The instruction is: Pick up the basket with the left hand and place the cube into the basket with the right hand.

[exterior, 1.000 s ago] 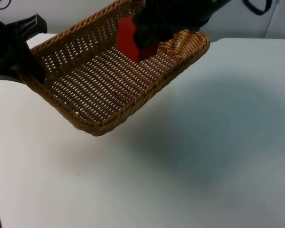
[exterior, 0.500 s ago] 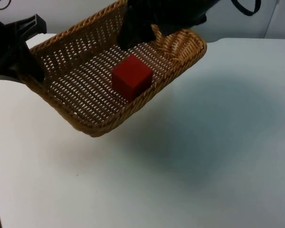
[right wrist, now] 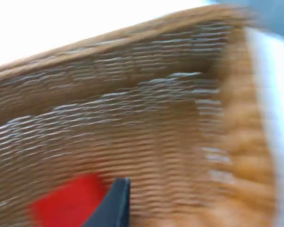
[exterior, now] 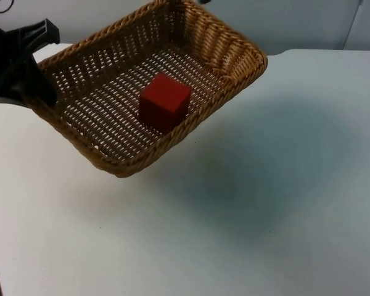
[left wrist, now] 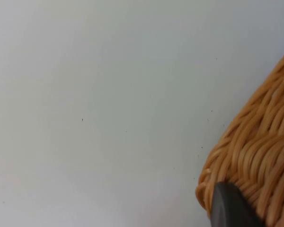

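Red cube resting on the floor of the tan woven wicker basket, held above the white table by the left gripper clamping its rim; right gripper's state indiscernible.

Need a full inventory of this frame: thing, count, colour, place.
basket: 1, tan wicker, held tilted above the table by its left rim
cube: 1, red, on the basket floor near the front wall
table: 1, white, beneath the basket, with the basket's shadow on it
wall: 1, grey, behind the table
left end effector: 1, black, clamped on the basket's left rim
right end effector: 1, black fingertip, drawn back from the cube, by the basket's back rim
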Robot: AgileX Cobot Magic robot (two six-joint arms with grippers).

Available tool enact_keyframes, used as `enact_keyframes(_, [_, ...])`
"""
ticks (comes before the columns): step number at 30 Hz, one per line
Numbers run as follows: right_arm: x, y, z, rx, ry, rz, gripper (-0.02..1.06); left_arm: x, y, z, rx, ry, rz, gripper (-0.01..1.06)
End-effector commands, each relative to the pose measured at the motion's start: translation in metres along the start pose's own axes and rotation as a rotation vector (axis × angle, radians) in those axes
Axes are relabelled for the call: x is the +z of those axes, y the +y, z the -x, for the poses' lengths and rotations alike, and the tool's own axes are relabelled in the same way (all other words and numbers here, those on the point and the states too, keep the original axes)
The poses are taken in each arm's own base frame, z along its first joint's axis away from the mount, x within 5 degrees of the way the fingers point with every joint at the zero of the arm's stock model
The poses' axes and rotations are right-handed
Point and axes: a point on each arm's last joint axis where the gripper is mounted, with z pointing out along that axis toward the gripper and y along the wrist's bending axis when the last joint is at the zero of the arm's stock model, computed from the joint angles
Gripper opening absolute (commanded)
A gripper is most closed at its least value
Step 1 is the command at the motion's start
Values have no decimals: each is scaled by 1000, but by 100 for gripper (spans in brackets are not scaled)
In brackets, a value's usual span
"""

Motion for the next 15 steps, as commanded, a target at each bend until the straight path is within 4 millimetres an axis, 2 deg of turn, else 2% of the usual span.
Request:
enact_keyframes(1, [-36,-32,6,81,-44,-82,91,-7,-5,6,-24,-37,-24,0])
enact_keyframes(4, [-88,-74,7,232,-133,-175,48,-7,-5,6,-24,-37,-24,0])
enact_keyframes(5, [-88,-74,7,232,-133,-175,48,-7,-5,6,-24,-37,-24,0])
enact_keyframes(8, [-140,-95,5,293,-222,-304,6,-7,-5,6,-24,-41,-22,0])
enact_keyframes(9, [-157,-98,4,290,-245,-359,0,-7,-5,6,-24,-41,-22,0])
enact_keyframes(10, [-170,-100,2,276,-253,-419,0,-7,-5,6,-24,-41,-22,0])
enact_keyframes(11, [-170,-100,2,276,-253,-419,0,-7,-5,6,-24,-41,-22,0])
enact_keyframes(12, [-190,-103,-1,251,-258,-520,0,-7,-5,6,-24,-41,-22,0])
enact_keyframes(15, [-218,-110,-9,270,-249,-700,0,-7,-5,6,-24,-43,-21,0])
